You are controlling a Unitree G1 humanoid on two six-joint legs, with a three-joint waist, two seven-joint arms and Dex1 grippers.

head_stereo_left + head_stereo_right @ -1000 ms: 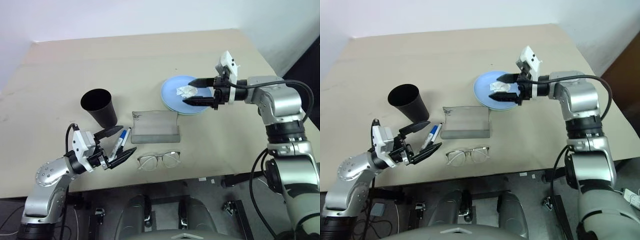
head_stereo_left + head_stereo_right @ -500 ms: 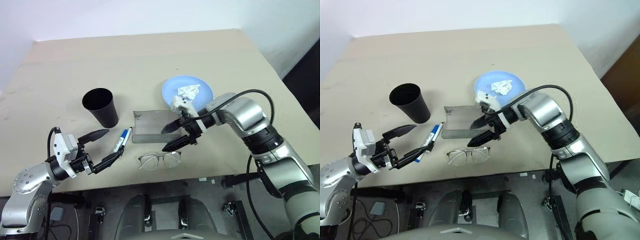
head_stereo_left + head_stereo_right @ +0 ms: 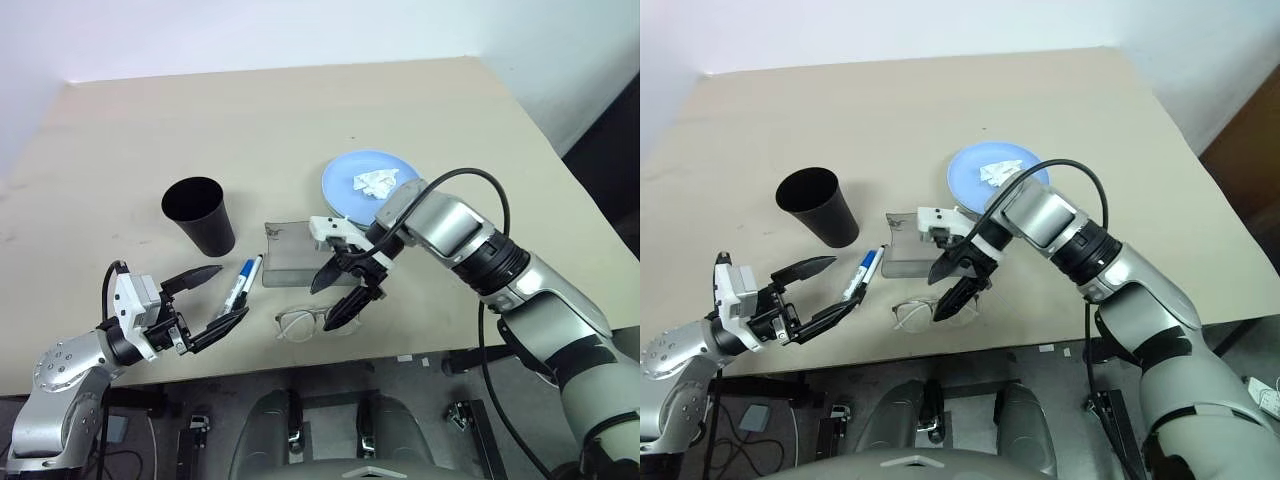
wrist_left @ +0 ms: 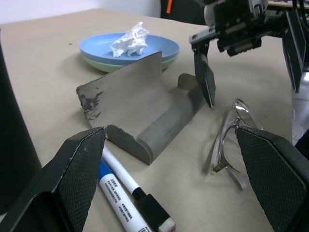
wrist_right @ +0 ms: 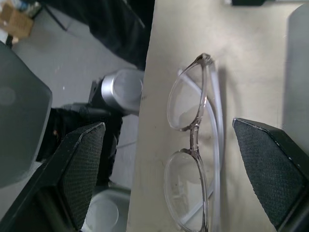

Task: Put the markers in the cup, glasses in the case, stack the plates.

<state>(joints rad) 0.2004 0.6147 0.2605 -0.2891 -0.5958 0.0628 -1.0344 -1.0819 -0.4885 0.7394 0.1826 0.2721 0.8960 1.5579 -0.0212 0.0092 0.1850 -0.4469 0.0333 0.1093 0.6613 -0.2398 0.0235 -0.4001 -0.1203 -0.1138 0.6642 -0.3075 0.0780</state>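
My right gripper (image 3: 324,306) hangs open just above the glasses (image 3: 314,323), its fingers pointing back toward the table's front edge. In the right wrist view the clear-framed glasses (image 5: 194,140) lie folded between the two fingers, untouched. Behind them the grey case (image 3: 300,256) lies open. A white marker (image 3: 241,284) with a blue cap lies left of the case. My left gripper (image 3: 229,293) is open near the front end of that marker (image 4: 120,186). The black cup (image 3: 199,214) stands upright behind it. A light blue plate (image 4: 96,46) rests on a green plate (image 4: 99,60).
A crumpled white tissue (image 3: 375,183) sits on the blue plate. The table's front edge (image 3: 250,360) runs just in front of the glasses and both grippers. The beige tabletop (image 3: 250,120) stretches wide behind the cup and plates.
My right arm has swung from over the plates down and left to the glasses, its gripper turned back toward me and still open. The left gripper has drawn slightly left, off the marker.
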